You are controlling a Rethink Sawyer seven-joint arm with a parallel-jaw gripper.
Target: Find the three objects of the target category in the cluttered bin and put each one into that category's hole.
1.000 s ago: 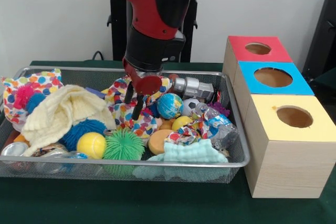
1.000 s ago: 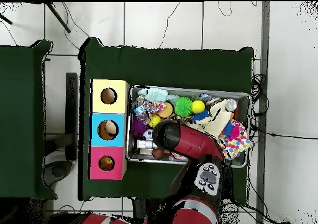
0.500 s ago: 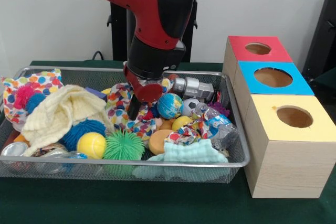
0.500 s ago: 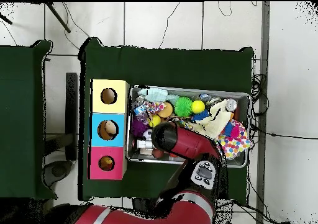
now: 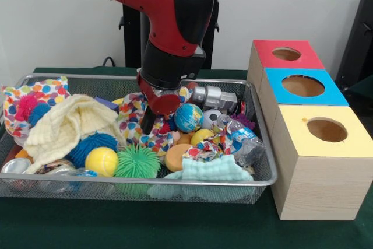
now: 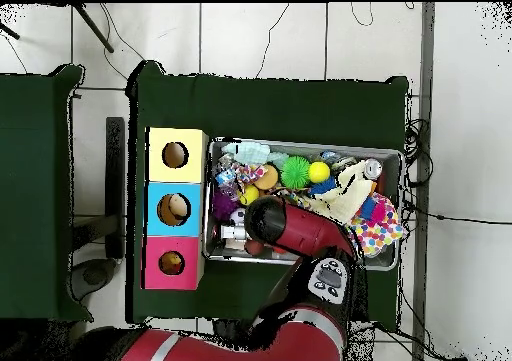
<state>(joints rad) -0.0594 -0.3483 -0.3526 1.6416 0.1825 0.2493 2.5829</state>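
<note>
The gripper (image 5: 149, 122) has dropped from above the clutter into the spotted cloth (image 5: 135, 122) beside the globe ball (image 5: 188, 117); its tips are buried, so I cannot tell its state; probably a grasp is starting; the bin (image 5: 256, 144) sits just beside the three boxes (image 5: 317, 161).

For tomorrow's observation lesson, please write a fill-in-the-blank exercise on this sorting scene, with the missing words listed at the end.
1. The box nearest the camera in the front view has a ____ top.
2. The spiky green ball lies right beside a smooth ____ ball.
3. The toys lie in a wire mesh ____ on the green table.
4. The gripper reaches down onto a ____ cloth.

Missing words: yellow; yellow; bin; polka-dot
</note>
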